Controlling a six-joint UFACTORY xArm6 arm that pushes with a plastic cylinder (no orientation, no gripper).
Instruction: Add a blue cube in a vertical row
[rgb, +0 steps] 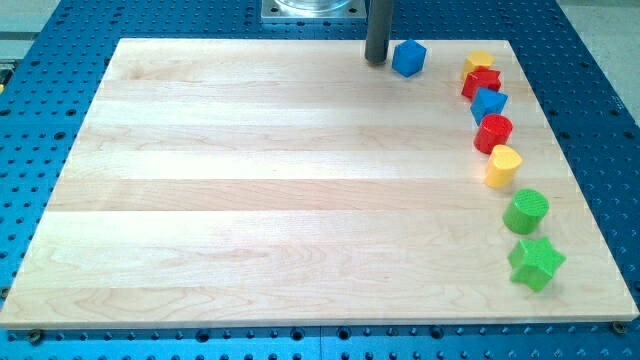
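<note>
A blue cube (408, 58) sits near the view's top edge of the wooden board (250, 190), right of centre. My tip (376, 61) stands just to the cube's left, very close to it or touching. Down the view's right side runs a roughly vertical row of blocks: a yellow block (479, 62), a red star (481, 83), a blue block (489, 103), a red cylinder (493, 133), a yellow heart (503, 165), a green cylinder (526, 211) and a green star (536, 262). The blue cube lies left of the row's top end, apart from it.
The board rests on a blue perforated table (590, 60). A metal robot base (312, 10) shows at the view's top centre.
</note>
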